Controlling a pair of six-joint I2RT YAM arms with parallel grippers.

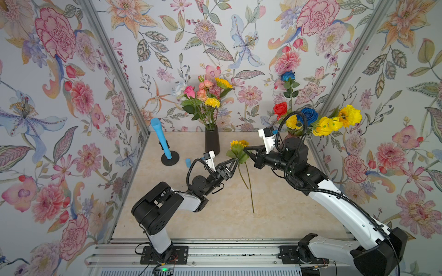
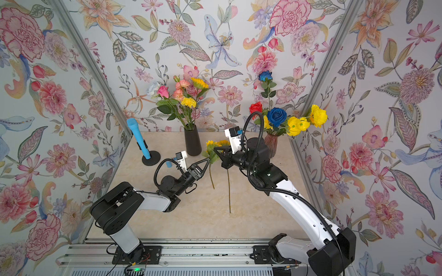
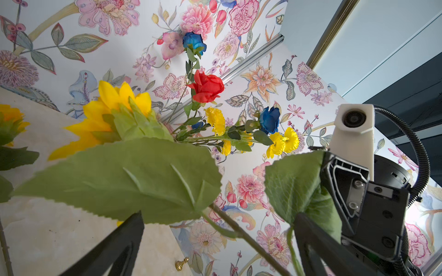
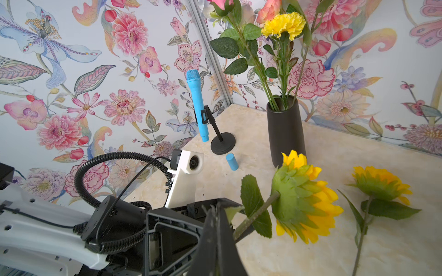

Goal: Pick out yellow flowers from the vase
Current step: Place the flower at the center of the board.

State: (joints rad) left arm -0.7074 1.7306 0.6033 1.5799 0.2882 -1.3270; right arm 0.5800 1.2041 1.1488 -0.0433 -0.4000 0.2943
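My right gripper [image 1: 245, 149] [image 4: 216, 210] is shut on a leaf at the stem of a yellow sunflower [image 1: 235, 144] [image 4: 303, 198], holding it above the table. My left gripper [image 1: 235, 162] [image 3: 215, 239] stands open, one finger on each side of that stem [image 3: 239, 236] without touching it. A second sunflower [image 4: 380, 184] lies on the table, stem [image 1: 251, 191] pointing forward. The black vase [image 1: 212, 143] holds pink roses, a sunflower [image 1: 223, 83] and a yellow pompom [image 1: 212, 102]. A pinkish vase [image 2: 271, 145] at back right holds blue and red roses and yellow blooms [image 1: 327, 125].
A blue microphone [image 1: 160, 138] leans on a black round stand at back left, with a small blue cylinder [image 1: 188, 163] beside it. Flowered walls close in the left, back and right sides. The arms' bases sit on a rail along the front edge.
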